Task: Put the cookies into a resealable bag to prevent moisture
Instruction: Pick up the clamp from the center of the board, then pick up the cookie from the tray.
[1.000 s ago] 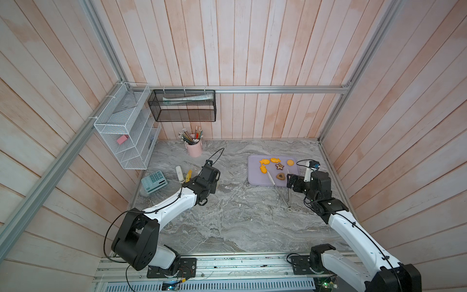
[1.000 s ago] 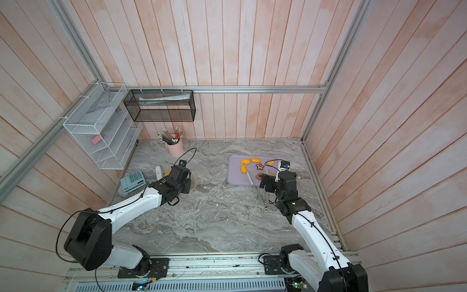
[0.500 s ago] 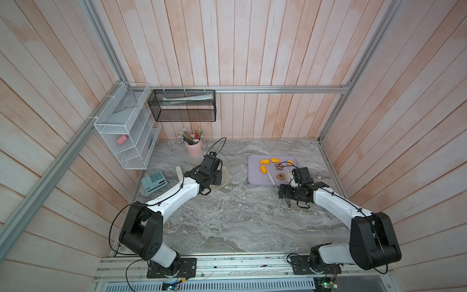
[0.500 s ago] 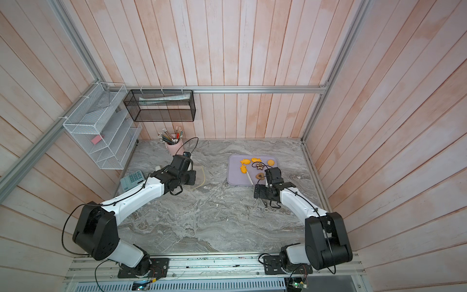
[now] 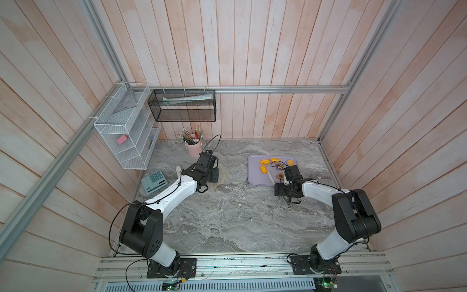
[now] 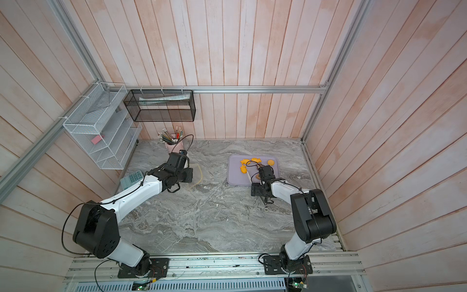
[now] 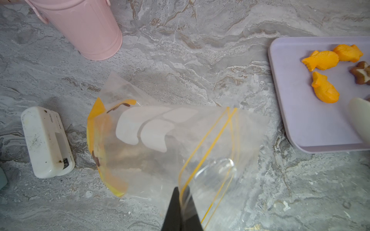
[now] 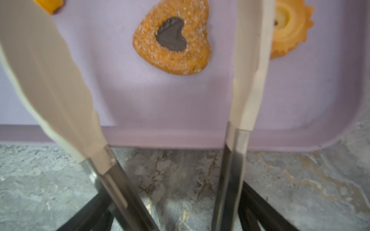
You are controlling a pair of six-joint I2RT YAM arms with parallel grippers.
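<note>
The clear resealable bag [image 7: 160, 140], with yellow seal lines and white patches, hangs off the marble with its mouth gaping. My left gripper [image 7: 181, 202] is shut on the bag's rim. In both top views it sits left of the tray, by the bag [image 5: 222, 174]. Several cookies [image 5: 263, 170] lie on the lilac tray [image 5: 255, 180]. My right gripper [image 8: 176, 210] is open around the steel arms of white-tipped tongs [image 8: 50, 70]. The tong tips stand apart on either side of a heart cookie [image 8: 172, 40]. A round scalloped cookie [image 8: 290, 30] lies just beyond one tip.
A pink pencil cup [image 5: 193, 148] stands behind the left gripper, and a white device [image 7: 47, 142] and a teal calculator [image 5: 154, 180] lie to its left. A white wire rack [image 5: 126, 131] and a black mesh basket [image 5: 182, 106] hang on the walls.
The right arm has folded lower and come down to the tongs, which already lay over the tray's front edge, around the heart cookie. The left gripper has carried the bag slightly back toward the pencil cup.
</note>
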